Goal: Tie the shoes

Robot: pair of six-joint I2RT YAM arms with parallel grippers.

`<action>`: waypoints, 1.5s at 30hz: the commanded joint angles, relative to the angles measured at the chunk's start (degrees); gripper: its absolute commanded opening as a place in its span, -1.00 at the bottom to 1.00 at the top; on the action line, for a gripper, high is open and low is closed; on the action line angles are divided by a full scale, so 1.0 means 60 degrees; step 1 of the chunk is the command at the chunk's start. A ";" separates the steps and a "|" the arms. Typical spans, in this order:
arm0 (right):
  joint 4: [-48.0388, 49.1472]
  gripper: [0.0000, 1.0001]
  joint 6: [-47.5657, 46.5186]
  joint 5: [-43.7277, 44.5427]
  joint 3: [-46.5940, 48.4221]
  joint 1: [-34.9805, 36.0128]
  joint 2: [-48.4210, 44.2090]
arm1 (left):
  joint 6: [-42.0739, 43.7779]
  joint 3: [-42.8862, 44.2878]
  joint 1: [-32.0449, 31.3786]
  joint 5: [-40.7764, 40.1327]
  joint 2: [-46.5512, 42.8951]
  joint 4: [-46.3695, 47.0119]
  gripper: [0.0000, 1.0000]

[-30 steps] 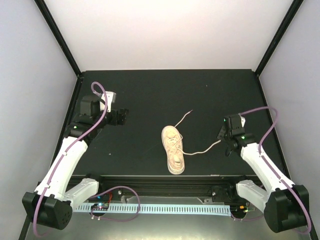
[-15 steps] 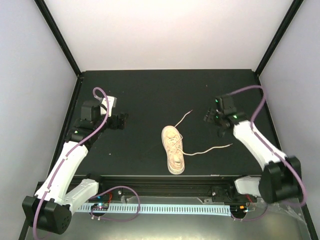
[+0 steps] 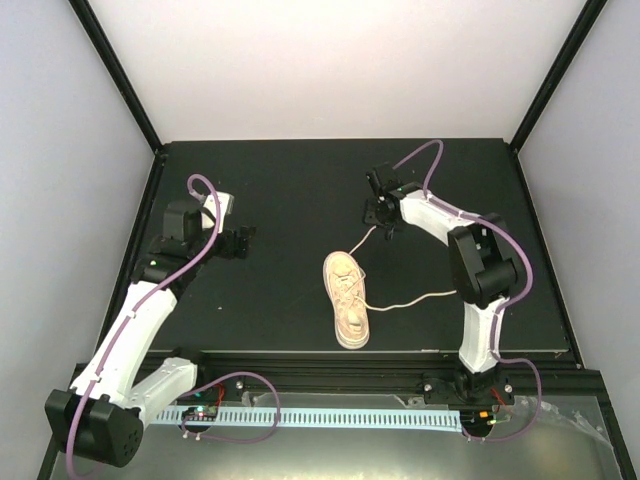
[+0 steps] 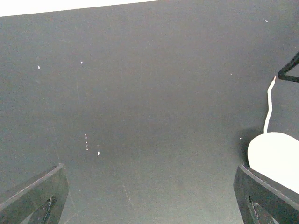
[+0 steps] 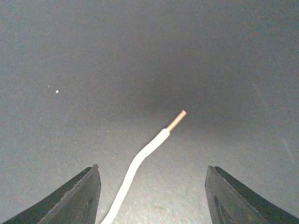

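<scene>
Straddling the copper lace tip (image 5: pixel 176 120), right claw (image 5: pixel 152 170) released, a detail of its wrist view alone; left claw (image 4: pixel 149 170) released

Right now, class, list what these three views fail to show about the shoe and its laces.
Top view: any knot on the shoe, too small.
Top view: the far lace tip, under the right gripper.
Left wrist view: all but one end of the shoe, cut by the right edge.
Right wrist view: the far lace's lower run, cut by the bottom edge.
</scene>
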 commanded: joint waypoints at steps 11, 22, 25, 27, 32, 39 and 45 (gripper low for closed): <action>-0.0390 0.29 0.0499 0.0457 0.1014 0.0445 0.1573 | 0.0158 0.0013 0.0066 -0.0091 0.0119 0.0148 0.98; -0.0386 -0.48 0.0614 0.0498 0.1268 0.0508 0.2174 | 0.0172 -0.0002 0.0059 -0.0143 0.0122 0.0122 0.98; -0.0303 -0.84 0.0619 0.0259 0.1234 0.0508 0.2042 | 0.0165 -0.0023 0.0066 -0.0052 0.0121 0.0162 0.98; -0.0213 -0.97 0.0602 0.0126 0.1152 0.0512 0.1738 | 0.0158 -0.0030 0.0065 0.0072 0.0142 0.0216 0.98; 0.0175 -0.97 0.0294 -0.0270 0.0392 0.0508 -0.0133 | -0.0055 0.0041 -0.0141 0.0693 0.0175 0.0215 0.97; 0.0696 -0.97 -0.0032 -0.1542 -0.1653 0.0507 -0.3592 | -0.2090 -0.0493 -0.2036 0.2372 0.0225 0.2676 0.97; 0.0613 -0.97 0.0126 -0.2475 -0.3090 0.0507 -0.5850 | -0.2368 -0.0305 -0.4481 0.2576 0.1682 0.5346 0.97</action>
